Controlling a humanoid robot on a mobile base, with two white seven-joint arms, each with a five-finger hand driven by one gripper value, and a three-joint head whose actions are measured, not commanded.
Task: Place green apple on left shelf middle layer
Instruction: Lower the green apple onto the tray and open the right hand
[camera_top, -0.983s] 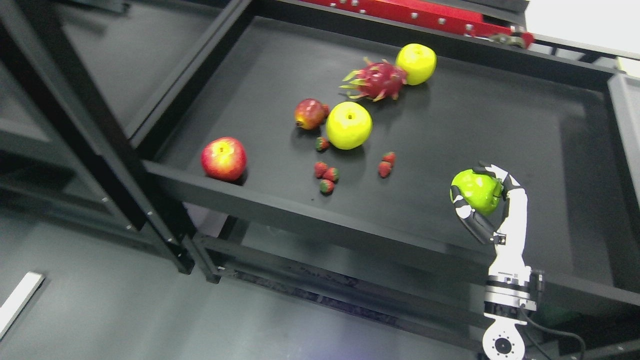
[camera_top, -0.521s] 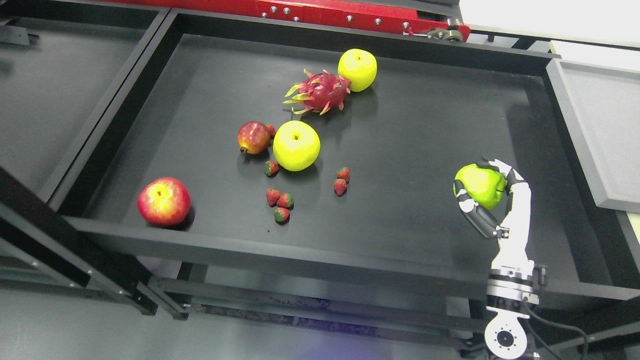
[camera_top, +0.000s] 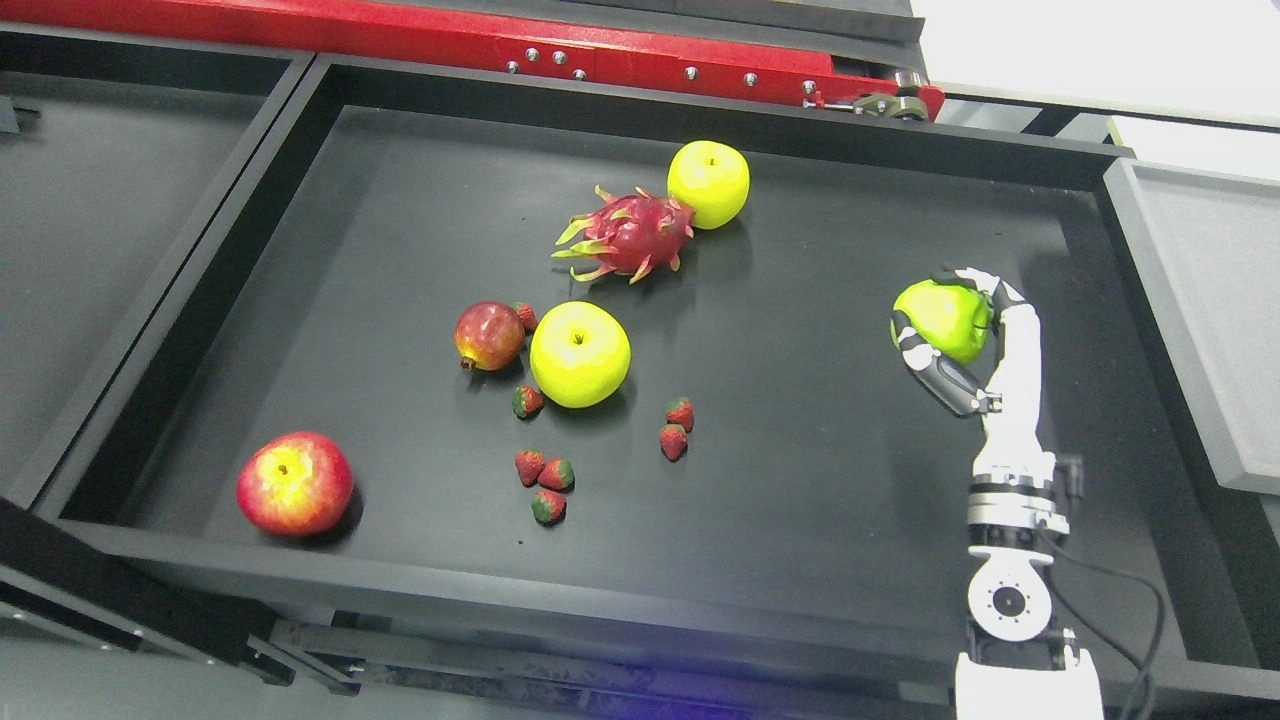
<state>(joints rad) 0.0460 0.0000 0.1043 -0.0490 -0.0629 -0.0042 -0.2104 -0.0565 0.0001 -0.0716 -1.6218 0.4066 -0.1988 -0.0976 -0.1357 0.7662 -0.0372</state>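
My right hand (camera_top: 955, 335) holds an apple (camera_top: 940, 318) at frame right, above the tray (camera_top: 900, 520); strawberries (camera_top: 540, 485) lie lower centre.

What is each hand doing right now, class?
Right hand: closed on the green apple, over the black tray.
Left hand: not in view.

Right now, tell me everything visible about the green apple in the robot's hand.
The green apple is bright lime green, smooth and glossy, roundish, with no stem showing. The right hand grips it: dark-and-white fingers curl under its left side, others wrap over its top right. It sits over the right part of the black tray, apart from the other fruit. Whether it touches the tray floor cannot be told.
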